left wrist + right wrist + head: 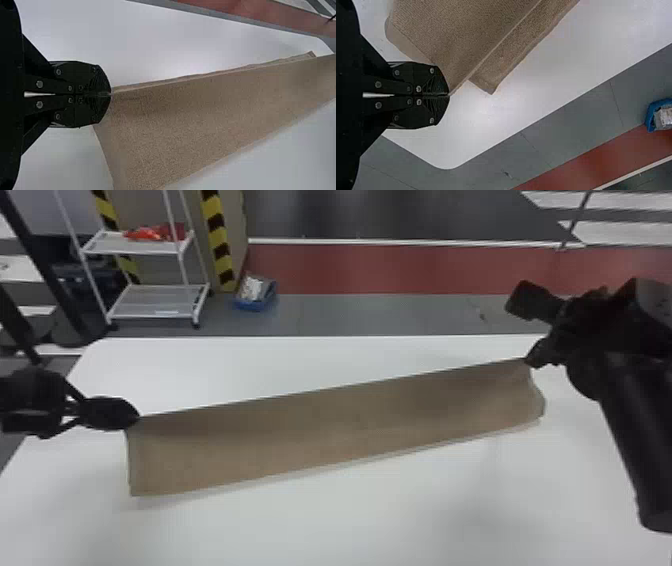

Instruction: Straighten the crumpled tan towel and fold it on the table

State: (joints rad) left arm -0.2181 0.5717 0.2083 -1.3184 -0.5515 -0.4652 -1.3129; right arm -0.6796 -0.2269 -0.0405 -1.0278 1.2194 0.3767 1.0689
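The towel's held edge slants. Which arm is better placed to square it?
Probably the right: the right claw grips the towel nearer the far table edge, so could draw back.

Tan towel — stretched taut, slanting, over the table

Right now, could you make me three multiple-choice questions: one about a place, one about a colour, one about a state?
1. Where is the white cart?
A) On the table
B) Beyond it, right
C) Beyond it, left

2. What colour is the tabletop?
A) White
B) Red
C) Green

3. How is the left gripper?
A) Wide open
B) Shut on the towel
C) Shut on nothing

Answers:
1 C: it stands past the far edge, on the robot's left.
2 A: bare white surrounds the towel.
3 B: the fingertips meet at the towel's corner.
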